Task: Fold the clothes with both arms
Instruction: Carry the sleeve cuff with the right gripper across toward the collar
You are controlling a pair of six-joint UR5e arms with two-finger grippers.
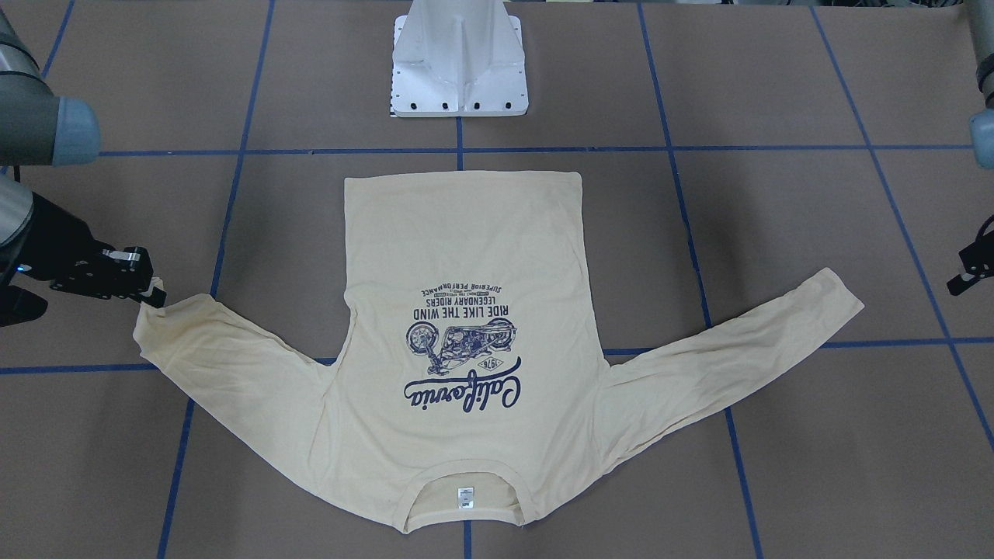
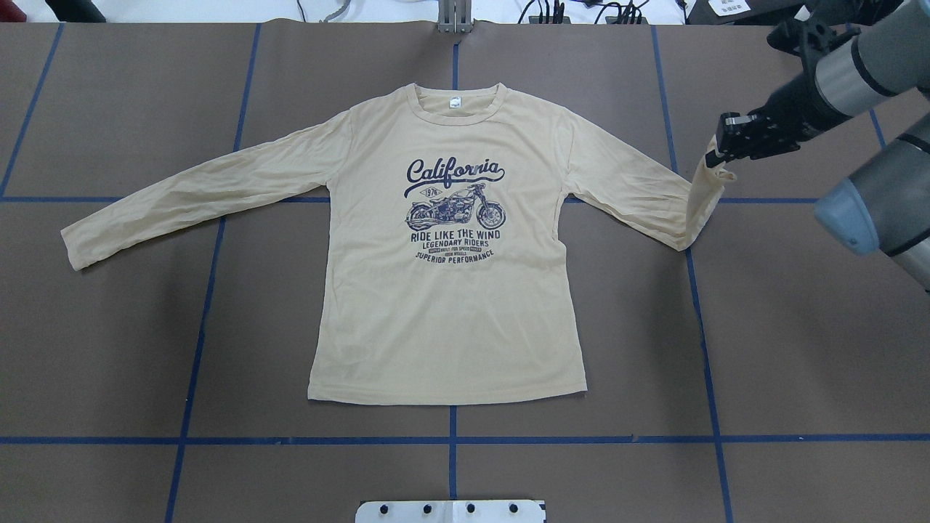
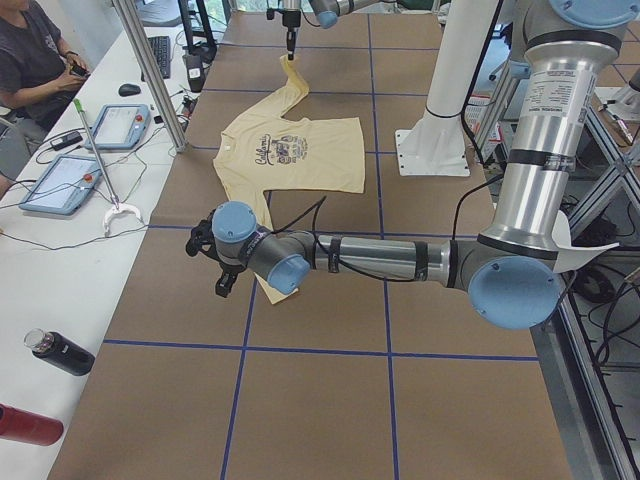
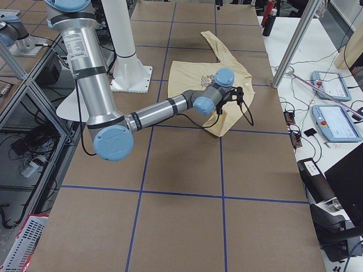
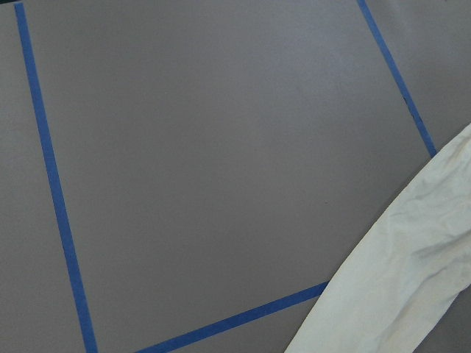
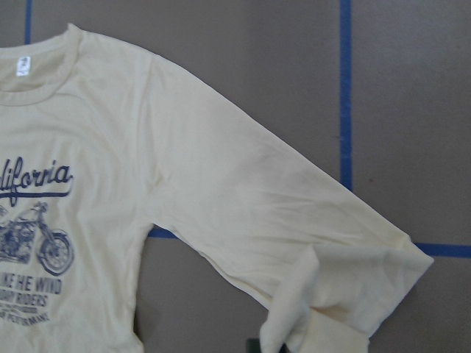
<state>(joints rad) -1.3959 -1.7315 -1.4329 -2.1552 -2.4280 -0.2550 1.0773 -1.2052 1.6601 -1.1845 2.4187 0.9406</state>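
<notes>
The cream-yellow long-sleeved T-shirt point(image 2: 450, 305) lies flat and print up on the brown table, collar away from the robot, both sleeves spread out. My right gripper point(image 2: 716, 158) is shut on the cuff of the sleeve point(image 2: 703, 196) on my right and holds it lifted off the table; it also shows in the front-facing view point(image 1: 155, 293). The raised cuff point(image 6: 316, 331) fills the bottom of the right wrist view. My left gripper point(image 1: 957, 284) is only partly in view at the frame edge, apart from the other cuff point(image 1: 842, 299), which lies flat. I cannot tell how its jaws stand.
The white pedestal base point(image 1: 460, 62) stands behind the shirt's hem. Blue tape lines point(image 2: 450, 439) grid the table. A side table with tablets point(image 3: 65, 180) and bottles point(image 3: 60, 352) runs along the far edge, with an operator point(image 3: 35, 60) seated there.
</notes>
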